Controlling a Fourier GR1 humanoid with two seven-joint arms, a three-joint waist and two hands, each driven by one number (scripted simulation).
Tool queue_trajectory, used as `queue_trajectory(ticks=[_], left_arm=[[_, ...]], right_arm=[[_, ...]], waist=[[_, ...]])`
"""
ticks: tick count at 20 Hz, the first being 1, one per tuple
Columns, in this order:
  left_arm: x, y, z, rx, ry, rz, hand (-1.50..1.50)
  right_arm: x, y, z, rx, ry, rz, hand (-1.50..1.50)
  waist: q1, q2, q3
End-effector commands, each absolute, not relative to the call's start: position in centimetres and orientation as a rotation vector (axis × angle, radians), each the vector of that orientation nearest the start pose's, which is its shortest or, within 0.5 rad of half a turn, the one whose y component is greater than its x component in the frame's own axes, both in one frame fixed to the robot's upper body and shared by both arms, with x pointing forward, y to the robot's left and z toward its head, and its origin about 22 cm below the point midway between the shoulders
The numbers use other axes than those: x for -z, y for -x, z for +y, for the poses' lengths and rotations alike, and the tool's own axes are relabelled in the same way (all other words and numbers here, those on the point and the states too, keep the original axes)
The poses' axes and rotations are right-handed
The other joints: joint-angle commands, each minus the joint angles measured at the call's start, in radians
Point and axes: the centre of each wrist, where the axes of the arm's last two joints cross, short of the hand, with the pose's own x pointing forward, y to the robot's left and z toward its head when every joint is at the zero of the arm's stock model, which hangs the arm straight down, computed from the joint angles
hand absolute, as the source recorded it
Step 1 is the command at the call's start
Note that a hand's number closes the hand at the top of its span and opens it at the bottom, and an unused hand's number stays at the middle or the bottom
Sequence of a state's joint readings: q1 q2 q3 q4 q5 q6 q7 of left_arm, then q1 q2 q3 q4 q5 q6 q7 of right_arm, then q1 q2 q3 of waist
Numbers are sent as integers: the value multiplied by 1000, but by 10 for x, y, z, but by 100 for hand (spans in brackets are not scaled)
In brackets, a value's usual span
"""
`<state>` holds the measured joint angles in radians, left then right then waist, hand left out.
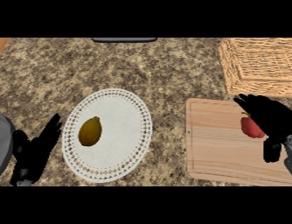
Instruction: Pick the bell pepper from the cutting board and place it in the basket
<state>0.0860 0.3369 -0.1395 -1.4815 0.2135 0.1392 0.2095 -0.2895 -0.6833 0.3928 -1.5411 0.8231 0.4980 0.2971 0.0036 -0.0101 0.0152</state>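
The red bell pepper (251,127) lay on the wooden cutting board (223,153), toward that board's right side, and the right hand (274,120) was directly upon it. The hand covered the pepper's right part, so only the left portion of the red body and a bit of its top showed. The fingers pointed nearly straight up and to the left above the pepper, with the thumb hanging down below it over the board; the hand appeared still open, not yet closed about the pepper, though any contact was hidden by the black palm. The grey forearm came in from the lower right corner, angled up and to the left.

The wicker basket (232,70) stood beyond the board, at the upper right of the speckled tabletop (142,65), near the board's far edge.

The left hand (36,151) rested at the lower left, fingers straight and pointing up, holding nothing, just beside a white plate (119,131) that carried a yellow-brown fruit (90,131).
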Motion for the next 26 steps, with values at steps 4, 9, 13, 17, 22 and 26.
queue_trajectory(ticks=[4,9,13,17,22,26], left_arm=[[61,-196,297,27,-143,-1017,0],[51,-187,306,42,-156,-1024,0],[42,-202,299,32,-148,-1023,0],[41,-191,298,33,-160,-1007,0],[44,-183,298,38,-148,-1016,0],[48,-198,281,51,-167,-1014,0]], right_arm=[[-72,-292,-273,-1608,879,-831,-150],[-72,-300,-277,-1587,904,-833,-150],[-40,-292,-288,-1598,897,-824,-150],[-60,-296,-294,-1708,934,-873,150],[-37,-304,-274,-1752,977,-869,150],[-37,-306,-275,-1699,975,-898,150]], waist=[[-5,13,-16],[1,11,-16],[2,13,-15],[2,11,-15],[18,13,-15],[2,12,-15]])
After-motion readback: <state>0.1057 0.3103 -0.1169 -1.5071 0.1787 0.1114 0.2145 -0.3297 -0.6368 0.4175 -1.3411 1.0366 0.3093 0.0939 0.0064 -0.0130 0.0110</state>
